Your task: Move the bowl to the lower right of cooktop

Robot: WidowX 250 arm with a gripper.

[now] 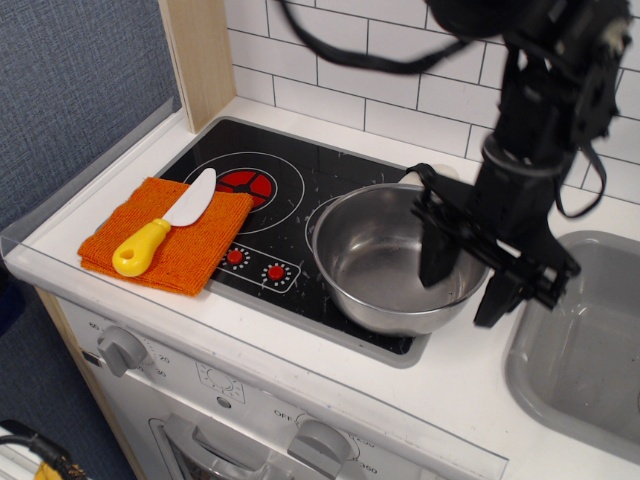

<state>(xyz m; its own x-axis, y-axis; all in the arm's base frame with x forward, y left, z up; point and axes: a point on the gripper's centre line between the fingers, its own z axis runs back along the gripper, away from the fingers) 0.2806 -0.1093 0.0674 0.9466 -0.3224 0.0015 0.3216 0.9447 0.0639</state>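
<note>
The shiny steel bowl (385, 262) sits on the front right part of the black cooktop (310, 180), over the right burner. My gripper (468, 280) is open and straddles the bowl's right rim. One finger (438, 258) hangs inside the bowl and the other (498, 296) is outside it, over the white counter. The bowl's right wall is partly hidden behind the fingers.
An orange cloth (180, 245) with a yellow-handled white knife (160, 225) lies on the cooktop's left edge. The left red burner (245, 183) and two small red dials (254, 264) are uncovered. A grey sink basin (590, 340) lies to the right. A tiled wall stands behind.
</note>
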